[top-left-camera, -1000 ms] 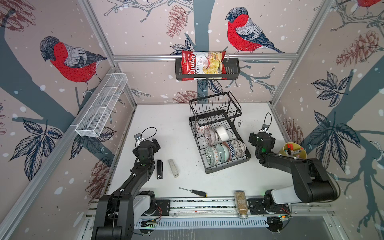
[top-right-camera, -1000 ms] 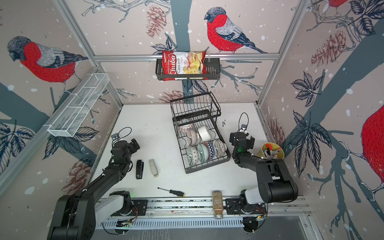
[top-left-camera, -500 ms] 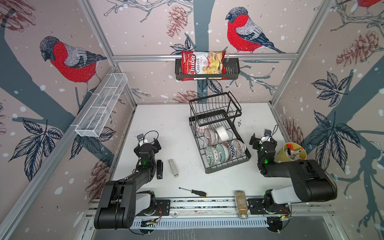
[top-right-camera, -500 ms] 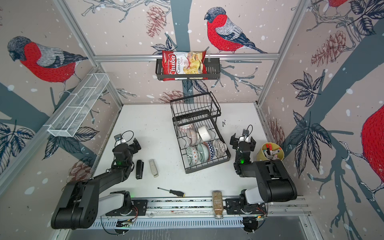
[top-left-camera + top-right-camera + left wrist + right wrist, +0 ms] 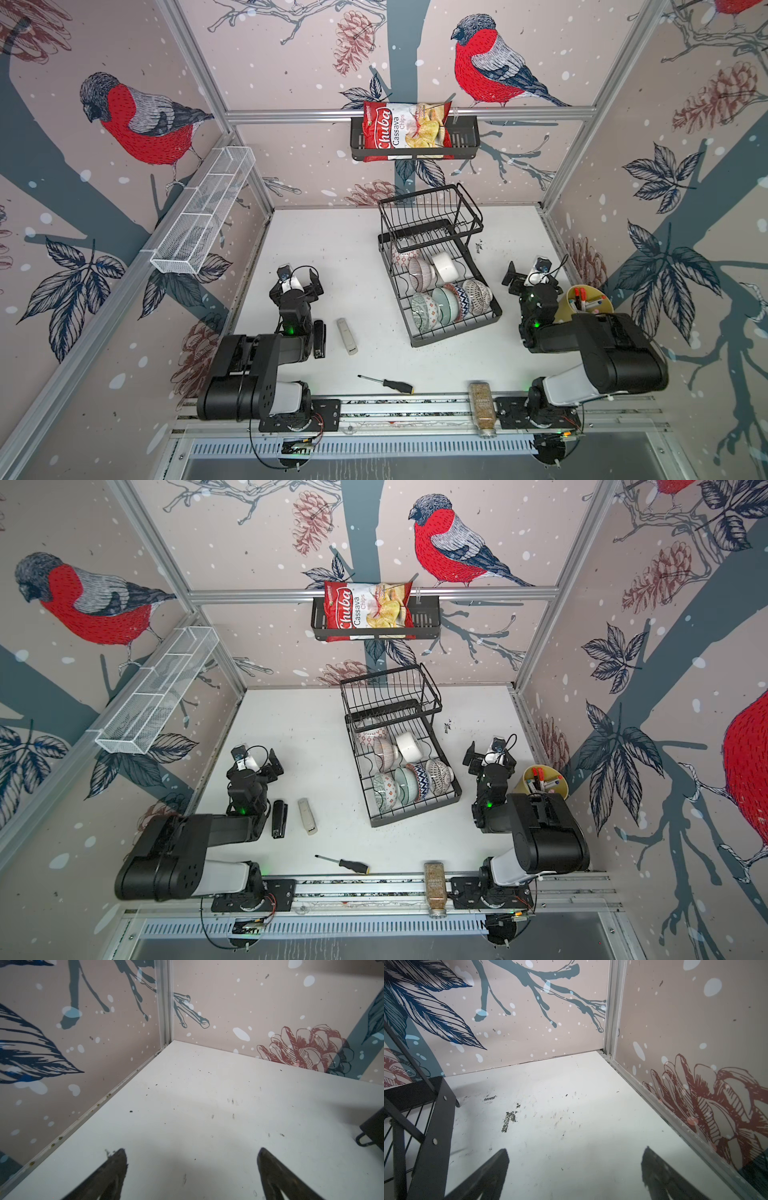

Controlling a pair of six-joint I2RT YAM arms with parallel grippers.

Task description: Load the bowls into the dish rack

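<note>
The black wire dish rack (image 5: 457,330) (image 5: 415,812) stands in the middle of the white table in both top views. Several bowls stand on edge in its lower tier: a white bowl (image 5: 445,267), a red-brown striped bowl (image 5: 419,272), a pale teal bowl (image 5: 442,303) and a dotted bowl (image 5: 478,291). My left gripper (image 5: 297,280) (image 5: 192,1155) is open and empty, left of the rack. My right gripper (image 5: 528,274) (image 5: 576,1155) is open and empty, right of it. Both hang over bare table and face the back wall.
A yellow cup of markers (image 5: 584,307) stands by the right arm. A black stapler (image 5: 318,338), a grey bar (image 5: 347,336), a screwdriver (image 5: 386,382) and a spice jar (image 5: 482,409) lie near the front. The chips basket (image 5: 415,145) and a white mesh tray (image 5: 203,212) hang on the walls.
Both arms have folded down toward the front rail, and their grippers now face the back wall. Both grippers stayed open. The bowls have not moved.
</note>
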